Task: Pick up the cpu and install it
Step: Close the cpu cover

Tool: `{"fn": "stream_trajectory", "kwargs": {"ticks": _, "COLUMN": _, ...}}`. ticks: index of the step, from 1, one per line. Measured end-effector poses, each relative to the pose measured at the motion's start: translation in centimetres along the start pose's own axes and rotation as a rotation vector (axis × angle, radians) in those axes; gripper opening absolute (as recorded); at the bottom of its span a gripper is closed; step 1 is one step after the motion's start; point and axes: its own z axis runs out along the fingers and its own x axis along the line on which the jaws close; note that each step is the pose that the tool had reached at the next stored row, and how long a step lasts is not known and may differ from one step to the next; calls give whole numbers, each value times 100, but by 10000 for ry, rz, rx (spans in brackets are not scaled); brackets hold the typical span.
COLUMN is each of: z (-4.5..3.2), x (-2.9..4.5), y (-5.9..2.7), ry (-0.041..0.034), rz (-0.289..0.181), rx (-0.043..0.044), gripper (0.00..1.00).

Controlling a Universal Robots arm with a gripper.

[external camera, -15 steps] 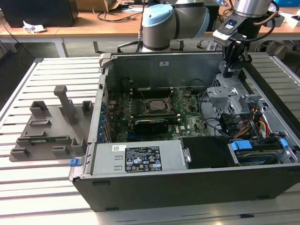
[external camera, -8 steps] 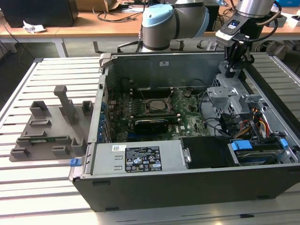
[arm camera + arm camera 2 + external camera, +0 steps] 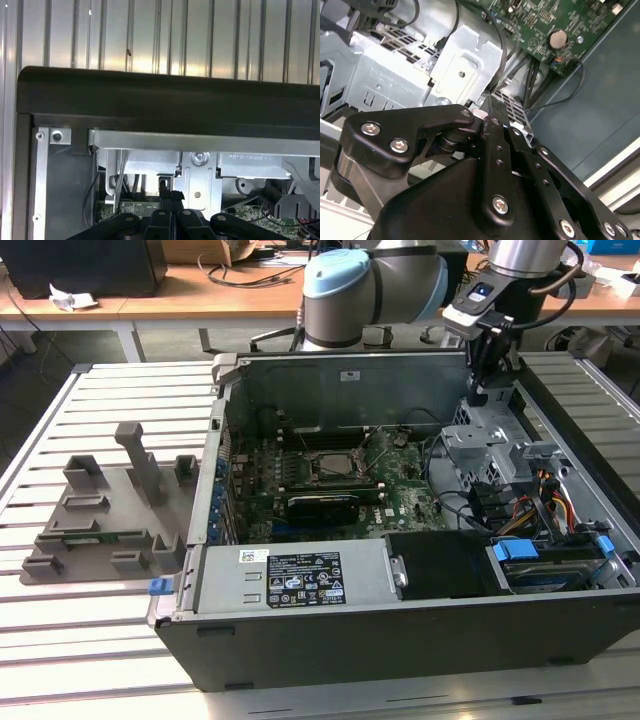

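Observation:
My gripper (image 3: 488,388) hangs over the far corner of the open computer case (image 3: 420,625), on the exterior view's right, just above the silver drive cage (image 3: 470,445). In both wrist views the black fingers (image 3: 492,131) (image 3: 176,216) are pressed together. A thin pale sliver sits at their tips in the second wrist view; I cannot tell whether it is the cpu. The cpu is otherwise hidden. The dark metal-framed socket (image 3: 336,466) lies mid-motherboard, to the exterior view's left of the gripper.
A grey plastic fixture (image 3: 110,525) with upright posts stands on the slatted table at the exterior view's left of the case. Cables and a blue-tabbed drive (image 3: 540,565) crowd the case's right side. The case wall (image 3: 150,100) rises close by the gripper.

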Motion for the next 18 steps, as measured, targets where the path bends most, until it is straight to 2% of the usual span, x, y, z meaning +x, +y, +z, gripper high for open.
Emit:
{"fn": "stream_trajectory", "kwargs": {"ticks": 2, "z": 2, "x": 4, "y": -98, "ry": 0, "rz": 0, "rx": 0, "gripper": 11}}
{"fn": "stream_trajectory", "kwargs": {"ticks": 3, "z": 8, "x": 8, "y": -190, "ry": 1, "rz": 0, "rx": 0, "gripper": 11}}
{"fn": "stream_trajectory", "kwargs": {"ticks": 4, "z": 38, "x": 12, "y": -243, "ry": 1, "rz": 3, "rx": 0, "gripper": 11}}
{"fn": "stream_trajectory", "kwargs": {"ticks": 8, "z": 111, "x": 18, "y": -309, "ry": -1, "rz": 1, "rx": 0, "gripper": 11}}
{"fn": "stream_trajectory", "kwargs": {"ticks": 11, "z": 214, "x": 30, "y": -473, "ry": 1, "rz": 0, "rx": 0, "gripper": 11}}
{"fn": "stream_trajectory", "kwargs": {"ticks": 15, "z": 294, "x": 36, "y": -578, "ry": -1, "rz": 2, "rx": 0, "gripper": 11}}
{"fn": "stream_trajectory", "kwargs": {"ticks": 16, "z": 339, "x": 41, "y": -638, "ry": 0, "rz": 1, "rx": 0, "gripper": 11}}
{"fn": "stream_trajectory", "kwargs": {"ticks": 18, "z": 382, "x": 46, "y": -717, "ry": -1, "rz": 2, "rx": 0, "gripper": 11}}
